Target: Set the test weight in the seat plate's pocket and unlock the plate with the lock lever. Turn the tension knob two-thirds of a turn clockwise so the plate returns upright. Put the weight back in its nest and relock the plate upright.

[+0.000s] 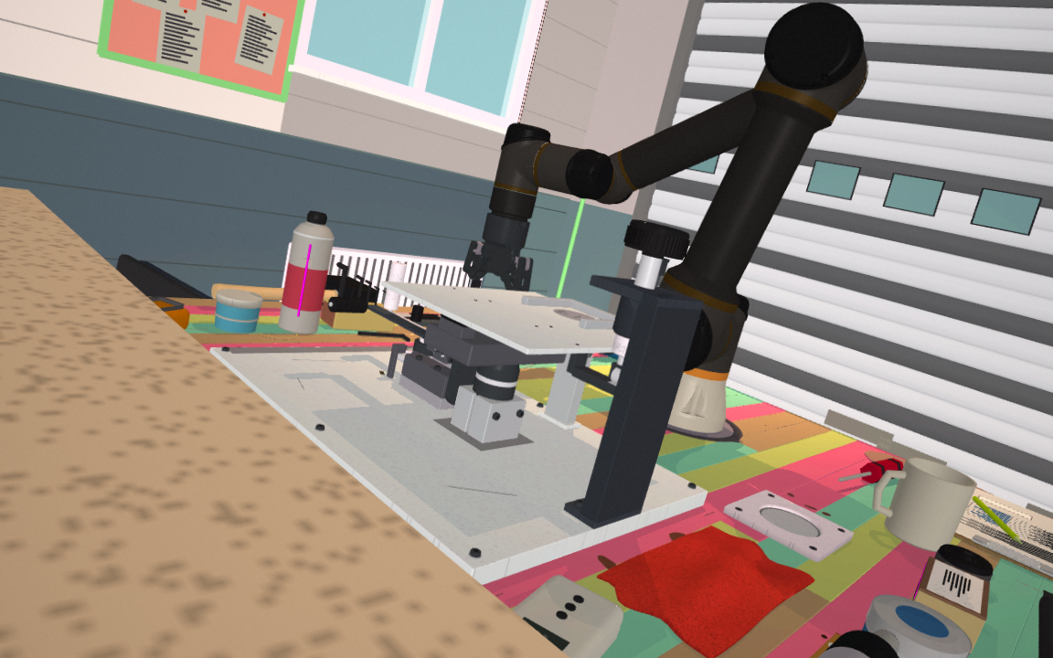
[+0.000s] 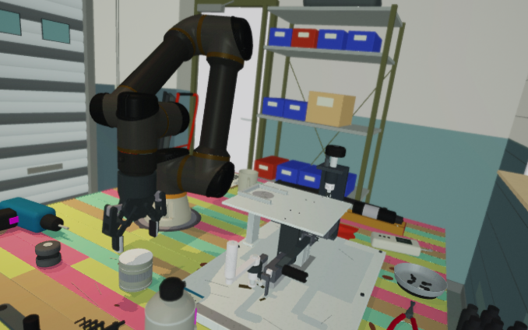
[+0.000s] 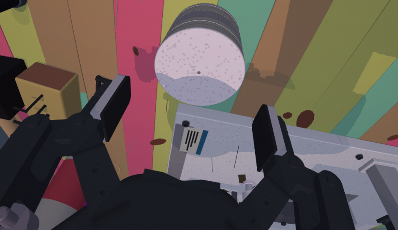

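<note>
On the striped bench, beside the corner of the white base plate point(image 2: 299, 283), the test weight point(image 2: 135, 269) point(image 3: 201, 60) stands upright, a grey ribbed cylinder with a pale speckled top. The white seat plate point(image 1: 506, 317) point(image 2: 286, 206) sits level on its dark hinge block, with an oval pocket point(image 2: 262, 194) near its far end. The black tension knob point(image 1: 657, 240) point(image 2: 335, 151) tops a dark post at the plate's end. The black-handled lock lever point(image 2: 292, 272) sticks out low from the mechanism. My gripper point(image 2: 134, 223) point(image 3: 190, 119) point(image 1: 498, 274) hangs just above the weight, open and empty.
Behind the fixture a shelf rack point(image 2: 323, 82) carries blue and red bins and a cardboard box. A spray bottle point(image 1: 306, 274) and a yellow box point(image 3: 48, 89) stand close by the weight. A drill point(image 2: 15, 215), a black roller point(image 2: 47, 253), a mug point(image 1: 927, 503) and a red cloth point(image 1: 702, 585) lie around.
</note>
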Available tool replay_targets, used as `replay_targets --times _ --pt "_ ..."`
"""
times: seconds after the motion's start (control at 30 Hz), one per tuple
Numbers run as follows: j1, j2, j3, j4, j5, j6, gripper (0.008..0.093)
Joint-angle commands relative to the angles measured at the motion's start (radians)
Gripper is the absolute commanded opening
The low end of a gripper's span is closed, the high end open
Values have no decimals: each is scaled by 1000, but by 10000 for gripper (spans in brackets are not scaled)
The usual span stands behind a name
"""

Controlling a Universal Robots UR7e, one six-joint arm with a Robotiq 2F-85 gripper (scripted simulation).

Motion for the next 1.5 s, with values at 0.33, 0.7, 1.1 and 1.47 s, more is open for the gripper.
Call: replay_targets --times 0.33,0.7,1.1,1.47 --pt "0 75 54 -134 0 0 930" --pt "0 92 65 -161 0 0 930" --pt "0 147 93 -243 0 0 930" --pt "0 154 96 -254 0 0 930"
